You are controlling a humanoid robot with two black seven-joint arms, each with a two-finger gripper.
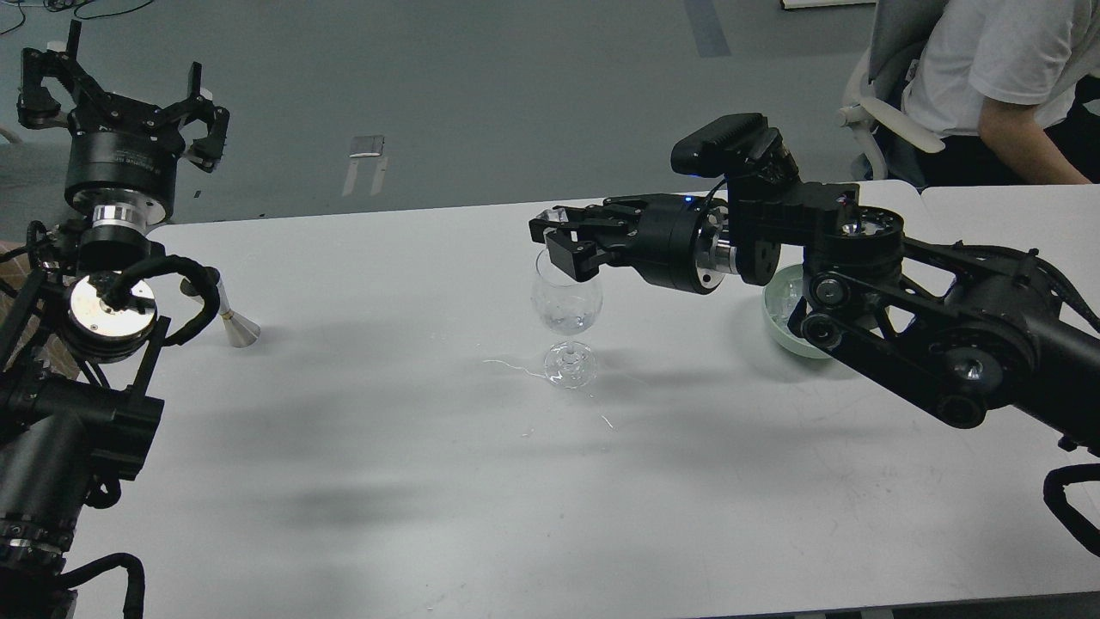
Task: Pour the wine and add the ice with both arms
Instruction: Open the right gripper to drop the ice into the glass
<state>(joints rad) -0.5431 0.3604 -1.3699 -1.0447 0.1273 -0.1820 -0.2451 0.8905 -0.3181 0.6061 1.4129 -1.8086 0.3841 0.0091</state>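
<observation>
A clear wine glass [565, 318] stands upright at the middle of the white table [387, 464], with a little clear content in its bowl. My right gripper [554, 234] reaches in from the right and hovers just over the glass's rim, shut on a small clear ice cube [547, 216]. A pale green bowl [776, 311] of ice sits to the right of the glass, mostly hidden behind my right arm. My left gripper [120, 94] is raised at the far left, beyond the table's back edge, open and empty. No wine bottle is in view.
A small silver cone-shaped piece [234, 323] lies on the table at the left, close to my left arm. A few droplets and streaks [516, 368] lie around the glass's foot. A seated person in a white shirt [988, 60] is at the back right.
</observation>
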